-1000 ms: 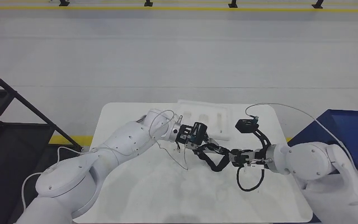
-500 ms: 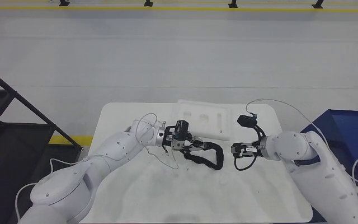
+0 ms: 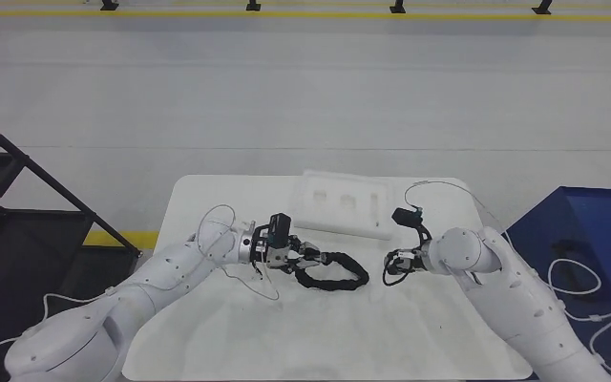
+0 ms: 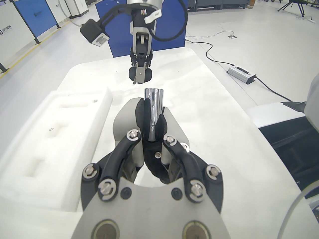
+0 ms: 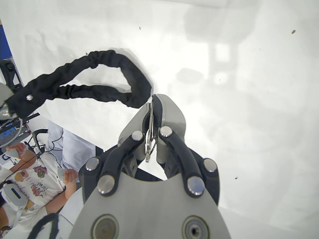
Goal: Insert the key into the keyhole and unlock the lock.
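We start with the white table, which carries a white foam tray with cut-out pockets along its far side, set back from the work. In front of it lies the cable lock. Its black fabric-sleeved loop rests on the table and runs out from the left gripper toward the right one. The left gripper is clamped around the lock's chrome cylinder and holds it well above the surface. The free end face is turned toward the opposite arm, and we judge this is to present the keyhole, though we cannot make out the hole itself. The right gripper faces it from across the table. Its 2 fingers are pinched flat on the key, a thin metal piece gripped edge-on so that its blade can lead. The far bend of the loop lies just beside those fingertips. Key and cylinder are apart, with the loop lying between them, so insertion has not begun. We judge that the next move is for the right gripper to open and let go of the key low over the table.
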{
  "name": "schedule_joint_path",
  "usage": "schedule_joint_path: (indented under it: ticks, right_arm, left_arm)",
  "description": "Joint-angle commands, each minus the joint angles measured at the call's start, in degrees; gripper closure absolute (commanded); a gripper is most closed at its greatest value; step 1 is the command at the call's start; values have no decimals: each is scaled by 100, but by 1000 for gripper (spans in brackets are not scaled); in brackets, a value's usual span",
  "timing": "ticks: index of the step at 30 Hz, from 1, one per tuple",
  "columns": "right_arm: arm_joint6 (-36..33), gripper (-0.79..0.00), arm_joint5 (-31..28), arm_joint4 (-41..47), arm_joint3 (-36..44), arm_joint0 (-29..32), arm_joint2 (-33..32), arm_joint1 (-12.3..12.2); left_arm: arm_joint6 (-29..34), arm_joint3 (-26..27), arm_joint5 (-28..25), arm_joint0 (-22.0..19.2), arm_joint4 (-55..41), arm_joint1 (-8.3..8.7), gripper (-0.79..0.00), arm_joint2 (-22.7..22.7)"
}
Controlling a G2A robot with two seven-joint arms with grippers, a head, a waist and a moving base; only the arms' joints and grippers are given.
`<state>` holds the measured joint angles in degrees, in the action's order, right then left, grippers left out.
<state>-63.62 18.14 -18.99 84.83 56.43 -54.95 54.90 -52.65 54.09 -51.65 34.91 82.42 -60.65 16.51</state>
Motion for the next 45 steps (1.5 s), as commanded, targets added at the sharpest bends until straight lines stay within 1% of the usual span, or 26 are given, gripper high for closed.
schedule_joint_path:
  ticks: [1, 4, 8, 11, 15, 16, 18, 19, 25, 32, 37, 40, 42, 45]
  right_arm:
    - [56, 0, 23, -43, -99, -48, 98, 34]
    - [114, -18, 20, -83, -236, -108, 218, 81]
    - [189, 0, 39, -112, -446, -184, 348, 142]
    - [207, -9, 46, -111, -578, -245, 420, 184]
    - [189, -18, 45, -101, -624, -288, 423, 206]
    - [146, -80, 88, -209, -609, -296, 446, 203]
    - [65, -151, 215, -420, -522, -308, 480, 194]
    - [38, -160, 298, -460, -486, -301, 475, 192]
    - [-30, -132, 678, -604, -317, -230, 372, 167]
    - [-335, -157, 740, -796, 75, -44, 293, 102]
    - [-315, -169, 560, -1043, 215, 74, 385, 94]
    - [-301, -182, 336, -1185, 231, 68, 520, 118]
    - [-316, -194, 151, -1341, 241, 47, 622, 132]
    - [-302, -234, -60, -1589, 283, 30, 762, 153]
  left_arm:
    - [-5, 195, 5, 98, -86, 182, 0, 94]
    - [-24, 444, 25, 243, -177, 439, 0, 258]
    - [13, 761, -12, 418, -282, 727, 0, 476]
    - [99, 955, -99, 536, -381, 874, 0, 606]
    - [199, 1134, -198, 638, -410, 971, 0, 720]
    - [217, 1169, -216, 658, -415, 981, 0, 740]
    - [239, 1217, -238, 684, -423, 989, 0, 779]
    - [251, 1231, -250, 692, -419, 988, 0, 794]
    - [355, 1263, -354, 673, -335, 924, 0, 841]
    - [418, 1196, -417, 660, -261, 835, 0, 889]
    - [438, 1141, -437, 667, -209, 788, 0, 930]
    - [448, 1124, -447, 674, -169, 765, 0, 952]
    - [447, 1118, -446, 680, -143, 752, 0, 971]
    - [456, 1103, -455, 694, -120, 736, 0, 999]
